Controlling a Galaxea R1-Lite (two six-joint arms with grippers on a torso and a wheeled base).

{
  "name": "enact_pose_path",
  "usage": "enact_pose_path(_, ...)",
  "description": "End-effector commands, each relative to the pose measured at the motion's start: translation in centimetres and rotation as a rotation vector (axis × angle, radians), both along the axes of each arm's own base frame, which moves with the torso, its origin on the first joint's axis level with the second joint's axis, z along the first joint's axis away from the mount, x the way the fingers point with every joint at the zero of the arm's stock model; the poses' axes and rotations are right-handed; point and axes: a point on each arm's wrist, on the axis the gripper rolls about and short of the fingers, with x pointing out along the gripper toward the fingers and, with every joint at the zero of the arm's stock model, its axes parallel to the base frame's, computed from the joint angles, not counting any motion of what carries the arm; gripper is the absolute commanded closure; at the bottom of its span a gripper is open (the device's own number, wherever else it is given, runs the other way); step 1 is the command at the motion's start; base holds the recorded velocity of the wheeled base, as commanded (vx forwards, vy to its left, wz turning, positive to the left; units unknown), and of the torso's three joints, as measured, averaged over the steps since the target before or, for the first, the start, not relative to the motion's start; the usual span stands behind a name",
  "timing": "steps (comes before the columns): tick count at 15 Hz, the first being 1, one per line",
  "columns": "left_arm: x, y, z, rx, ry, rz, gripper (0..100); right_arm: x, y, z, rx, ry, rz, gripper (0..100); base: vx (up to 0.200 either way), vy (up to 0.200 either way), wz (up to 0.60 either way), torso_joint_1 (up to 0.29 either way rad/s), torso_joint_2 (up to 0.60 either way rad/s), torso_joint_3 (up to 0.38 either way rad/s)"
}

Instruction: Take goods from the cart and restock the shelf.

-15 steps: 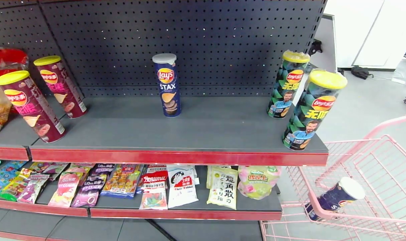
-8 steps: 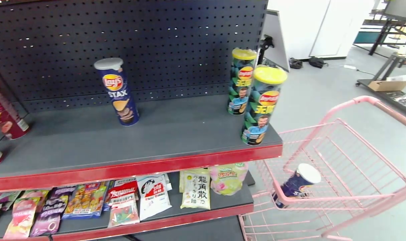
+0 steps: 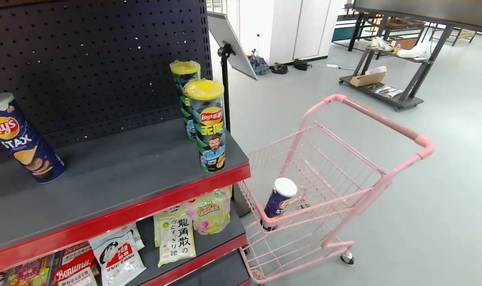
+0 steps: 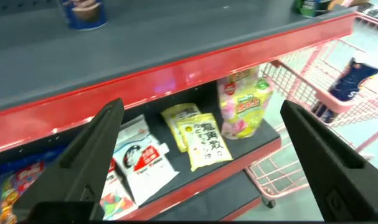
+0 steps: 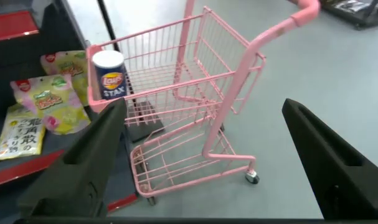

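Can (image 3: 278, 203), cylindrical and blue, stands in pink wire cart (image 3: 378, 118); left claw (image 4: 201, 162) and right claw (image 5: 201, 162) spread.

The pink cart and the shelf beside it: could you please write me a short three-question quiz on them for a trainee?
1. Multiple choice: how many items does the pink cart hold? A one, B two, C four.
2. True or false: the two yellow-lidded cans stand upright at the end of the top shelf nearest the cart.
3. Fill in: the left claw and the right claw are both ____.

Key: 1 A, a single blue chip can. 2 true. 3 open.
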Motion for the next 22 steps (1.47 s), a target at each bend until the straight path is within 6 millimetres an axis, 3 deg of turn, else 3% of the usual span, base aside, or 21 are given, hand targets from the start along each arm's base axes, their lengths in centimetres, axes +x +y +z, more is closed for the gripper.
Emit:
enact_pose_path(1, 0.01, 0.0, 0.0, 0.001, 0.001, 0.0, 0, 0.0, 0.0, 0.0, -0.001, 0.0, 0.0, 0, 0.0, 0.0, 0.0, 0.0, 0.0, 0.0)
enact_pose_path(6, 0.01, 0.0, 0.0, 0.002, 0.001, 0.0, 0, 0.0, 0.0, 0.0, -0.001, 0.0, 0.0, 0, 0.12, 0.0, 0.0, -0.001, 0.0, 0.004)
enact_pose_path(13, 0.01, 0.0, 0.0, -0.002, 0.001, 0.0, 0, 0.0, 0.0, 0.0, 0.001, 0.0, 0.003, 0, 0.0, 0.0, 0.0, -0.009, 0.02, 0.013)
enact_pose_path(22, 0.01, 0.0, 0.0, -0.002, 0.001, 0.0, 0, 0.0, 0.01, 0.0, 0.001, 0.0, 0.002, 0, 0.0, 0.0, 0.0, -0.138, 0.37, 0.224)
